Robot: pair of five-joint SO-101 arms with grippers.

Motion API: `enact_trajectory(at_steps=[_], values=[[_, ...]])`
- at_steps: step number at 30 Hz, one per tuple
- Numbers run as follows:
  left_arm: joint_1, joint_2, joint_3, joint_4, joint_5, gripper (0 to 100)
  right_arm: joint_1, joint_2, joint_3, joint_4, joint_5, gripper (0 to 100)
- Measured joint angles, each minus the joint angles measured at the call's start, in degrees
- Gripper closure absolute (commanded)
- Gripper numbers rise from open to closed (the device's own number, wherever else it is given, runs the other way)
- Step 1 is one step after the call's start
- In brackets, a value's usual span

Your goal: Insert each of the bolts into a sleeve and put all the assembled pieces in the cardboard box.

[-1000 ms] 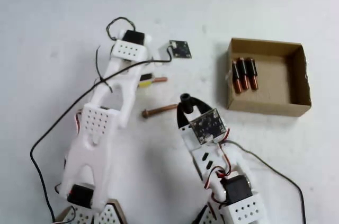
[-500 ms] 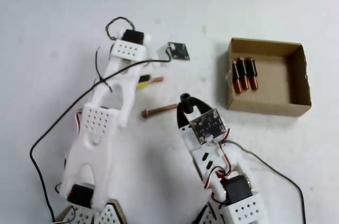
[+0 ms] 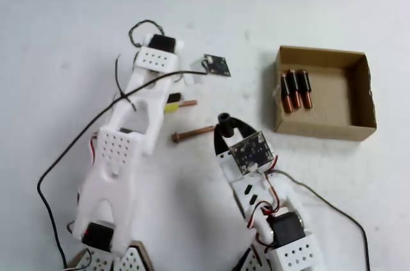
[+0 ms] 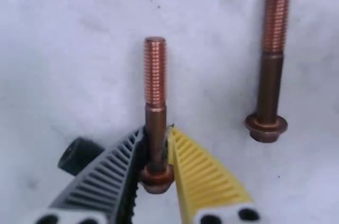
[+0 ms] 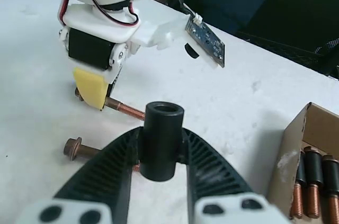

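My left gripper [image 4: 154, 152] is shut on a copper bolt [image 4: 155, 94] near its head, grey and yellow fingers on either side; from above the bolt [image 3: 187, 102] sticks out of that gripper [image 3: 172, 102]. A second bolt [image 3: 191, 133] [image 4: 269, 70] lies loose on the table beside it. My right gripper [image 5: 160, 147] is shut on a black sleeve [image 5: 162, 140], held upright with its bore showing, just right of the loose bolt [image 5: 79, 148]; the sleeve [image 3: 223, 119] shows in the high view too. The cardboard box [image 3: 359, 101] at the right holds three assembled pieces [image 3: 295, 90].
A small circuit board [image 3: 216, 64] on a black cable hangs beside the left arm's wrist. Another black sleeve [image 4: 78, 155] lies behind the left fingers. The box wall [image 5: 296, 144] stands close to the right gripper's side. Open white table lies at the far left and back.
The left gripper has shifted slightly with its bolt, which now lies a little lower and more level in the high view. The right arm and the loose bolt have not moved.
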Motion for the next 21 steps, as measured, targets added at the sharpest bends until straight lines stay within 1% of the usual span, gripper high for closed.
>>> enact_trajectory(at_steps=[15, 18, 21], values=[[-0.1, -31.6, 31.9, 0.0, 0.0, 98, 0.0, 0.0, 0.0, 0.0, 0.0, 98.1], [-2.4, -37.8, 38.8, -0.2, 0.0, 98, 0.0, 0.0, 0.0, 0.0, 0.0, 98.1], [-5.5, -43.6, 47.0, -3.4, 0.0, 98, 0.0, 0.0, 0.0, 0.0, 0.0, 98.1]])
